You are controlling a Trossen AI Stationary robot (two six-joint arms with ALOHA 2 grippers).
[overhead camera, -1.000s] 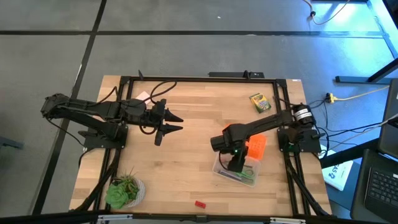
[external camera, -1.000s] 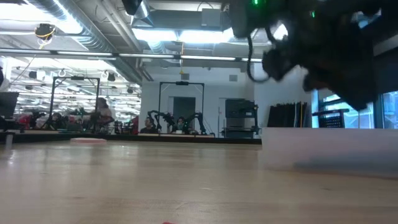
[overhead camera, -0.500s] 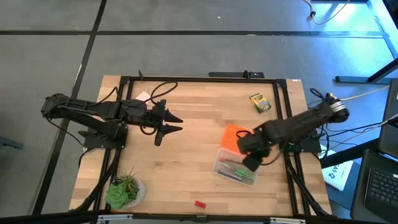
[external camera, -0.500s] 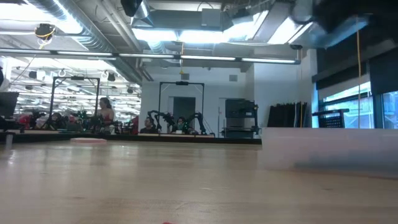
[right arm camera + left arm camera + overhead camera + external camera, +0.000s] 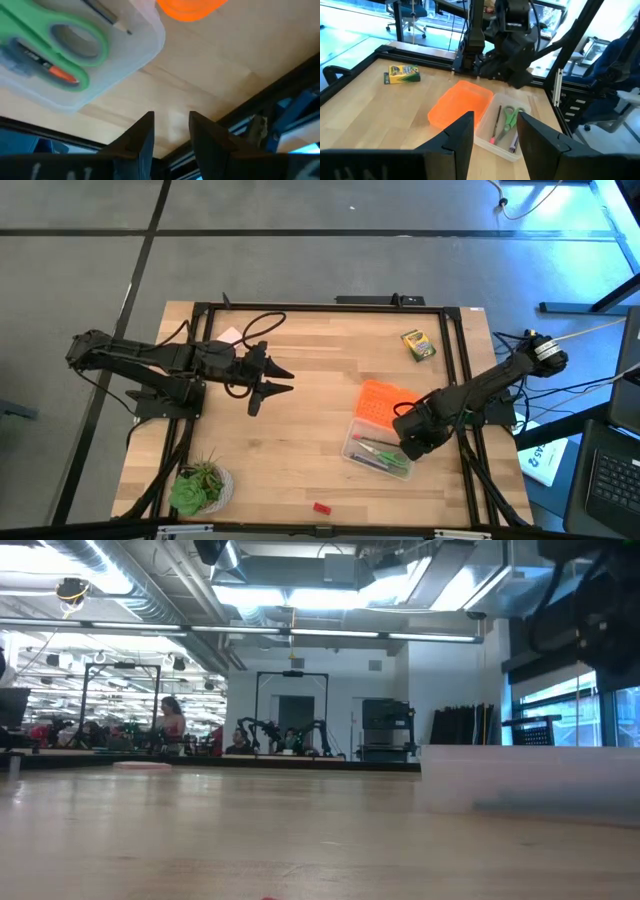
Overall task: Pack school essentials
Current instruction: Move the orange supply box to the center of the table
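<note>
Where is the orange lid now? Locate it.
In the high view the orange lid lies flat on the table's right half, touching the clear box's far edge, left of the right hand.

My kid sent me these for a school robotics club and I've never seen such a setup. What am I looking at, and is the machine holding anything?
Two dark robot arms work at a wooden table. One picture looks straight down, one sits level with the tabletop, and two come from cameras on the arms' wrists. The left gripper waits over the table's left half, jaws open and empty. The right gripper hangs at the right end of a clear plastic box, jaws open, also empty. In the box lie green-handled scissors and pencils. Its orange lid lies beside it. A crayon box, a small red eraser and a potted plant are elsewhere on the table.
</note>
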